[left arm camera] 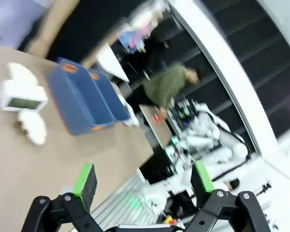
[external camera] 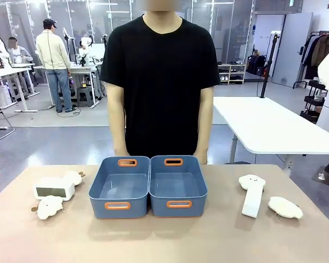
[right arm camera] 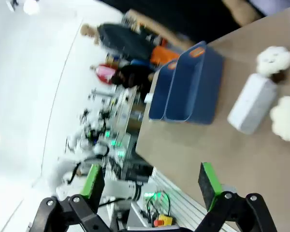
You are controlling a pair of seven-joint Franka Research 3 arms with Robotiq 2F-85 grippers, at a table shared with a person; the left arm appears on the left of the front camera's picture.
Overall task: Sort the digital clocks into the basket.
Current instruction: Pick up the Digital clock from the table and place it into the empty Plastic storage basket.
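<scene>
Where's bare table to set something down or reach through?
Free: near strip of table before left bin and right bin; gap between right bin and right clock. Crowded: plush toys hem left clock and flank right clock.

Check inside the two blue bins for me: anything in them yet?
Nothing visible inside the left bin or the right bin: bare floors show in the front view. Each near wall hides a strip of floor. The left clock and right clock lie outside on the table.

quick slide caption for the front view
Two empty bins between left clock and right clock, plush toys beside each, person behind.
</scene>
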